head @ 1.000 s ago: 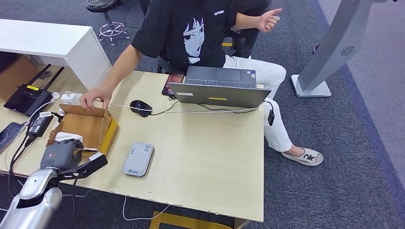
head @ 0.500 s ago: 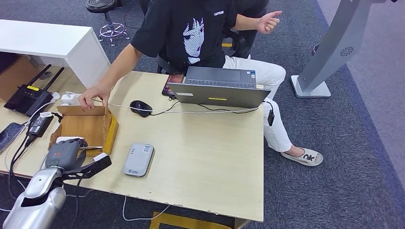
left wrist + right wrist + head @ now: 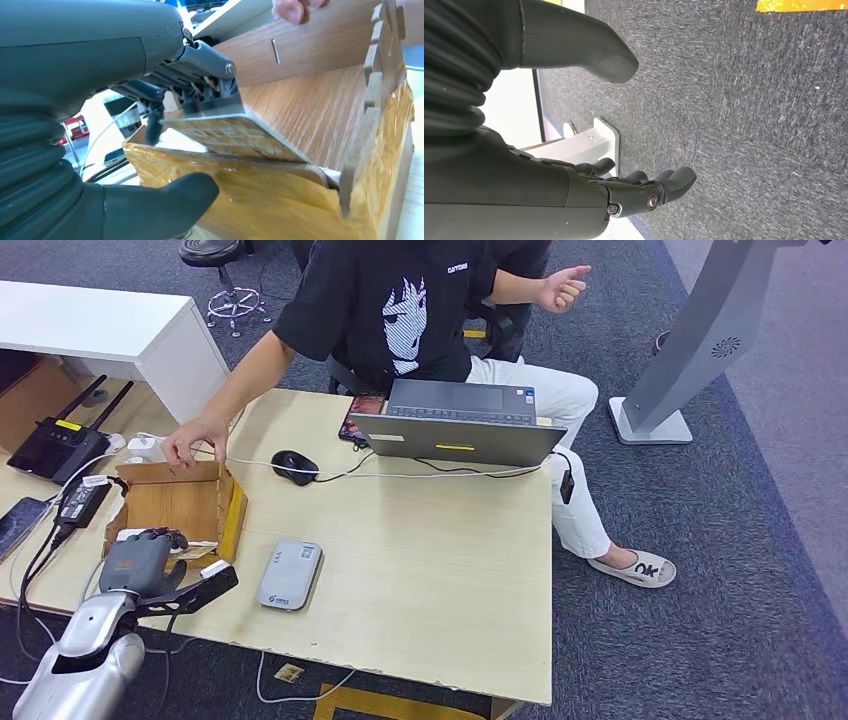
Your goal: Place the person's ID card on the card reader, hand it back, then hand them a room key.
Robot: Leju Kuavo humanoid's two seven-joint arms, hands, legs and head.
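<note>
At the lower left of the head view, the left hand (image 3: 140,562) reaches into the near end of the open wooden box (image 3: 178,504) on the tabletop (image 3: 420,570). In the left wrist view its dark fingers (image 3: 202,82) press on top of a card (image 3: 235,137) lying tilted inside the box, thumb (image 3: 165,200) below and outside the taped front wall; whether the card is actually gripped cannot be told. The grey card reader (image 3: 290,574) lies flat just right of the box. The person's hand (image 3: 192,443) rests on the box's far edge. The right hand (image 3: 644,190) hangs over carpet, fingers loosely apart, holding nothing.
</note>
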